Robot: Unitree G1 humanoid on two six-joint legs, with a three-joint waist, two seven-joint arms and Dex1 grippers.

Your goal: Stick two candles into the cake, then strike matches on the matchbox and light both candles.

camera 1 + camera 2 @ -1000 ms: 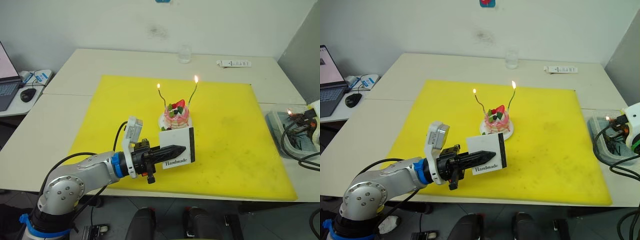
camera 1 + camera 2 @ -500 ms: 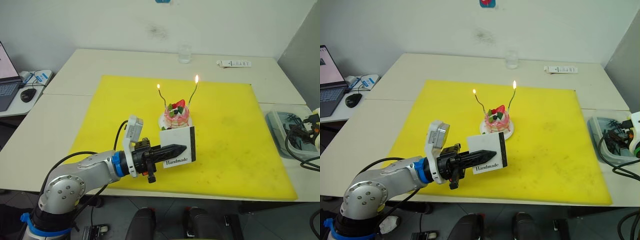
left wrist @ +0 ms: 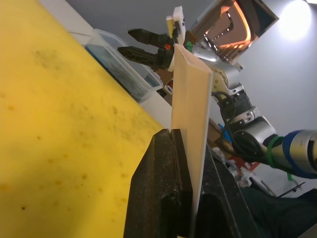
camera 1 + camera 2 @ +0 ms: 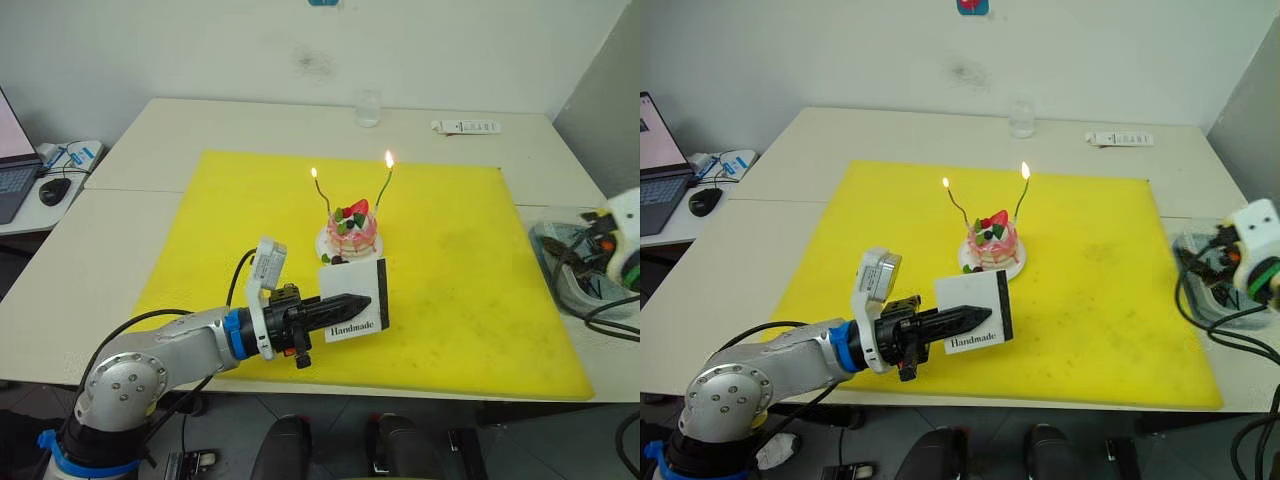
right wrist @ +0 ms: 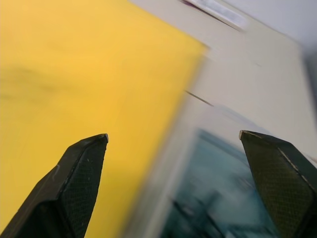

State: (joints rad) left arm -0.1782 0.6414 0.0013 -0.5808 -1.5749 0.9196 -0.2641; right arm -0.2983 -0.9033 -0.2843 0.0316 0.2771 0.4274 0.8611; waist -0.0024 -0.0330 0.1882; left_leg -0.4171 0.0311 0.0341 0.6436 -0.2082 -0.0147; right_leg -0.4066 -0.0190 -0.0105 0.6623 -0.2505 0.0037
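The matchbox (image 4: 355, 298) is held upright, clamped between the fingers of the left claw (image 4: 352, 302), just in front of the cake (image 4: 350, 230) on the yellow mat (image 4: 200, 230). Both candles (image 4: 322, 195) are stuck in the cake and lit. The right claw (image 5: 173, 148) is spread wide and empty over a clear bin (image 4: 572, 262) on the counter (image 4: 150, 130) beside the mat.

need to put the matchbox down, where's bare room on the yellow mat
Bare yellow mat lies between the pink cake on its white plate and the clear plastic bin, and left of the cake. Crowded just before the cake, where the left pincer holds the white "Handmade" matchbox.
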